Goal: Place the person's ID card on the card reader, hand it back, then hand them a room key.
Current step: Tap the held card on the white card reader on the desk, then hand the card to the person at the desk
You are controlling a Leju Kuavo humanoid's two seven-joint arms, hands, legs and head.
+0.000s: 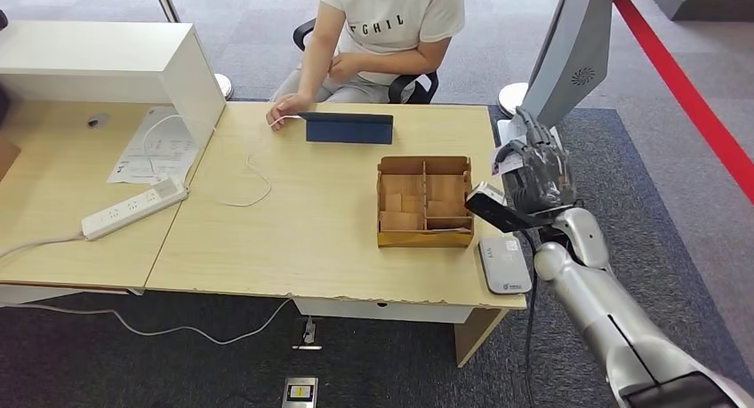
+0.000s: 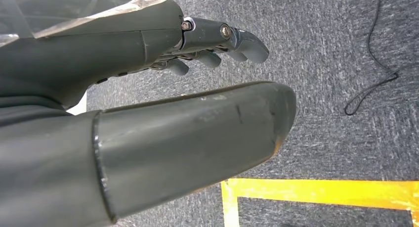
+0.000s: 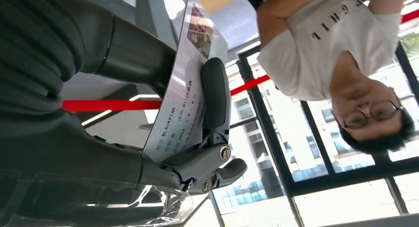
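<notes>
- A cardboard organiser box [image 1: 424, 202] with several compartments sits right of centre in the head view, just left of the right hand [image 1: 537, 172]; a dark tablet stand [image 1: 348, 128] lies above it near the table's [image 1: 293, 239] far edge.
- A person [image 1: 382, 35] in a white shirt sits at top centre, one hand resting on the table by a white cable [image 1: 253, 172].
- A white power strip [image 1: 133, 209] lies at left on the adjoining desk, beside a white shelf unit [image 1: 107, 66].
- The card reader [image 1: 504, 264] lies at the table's lower right corner, below the right hand.
- The right arm rises from the lower right corner, hand raised above the table's right edge.
- That hand grips the ID card [image 3: 184, 88], pinched between thumb and fingers [image 3: 215, 93].
- The left hand [image 2: 197, 64] hangs over grey carpet beside a yellow floor line [image 2: 316, 192]; it holds nothing, its fingers slightly curled and apart.
</notes>
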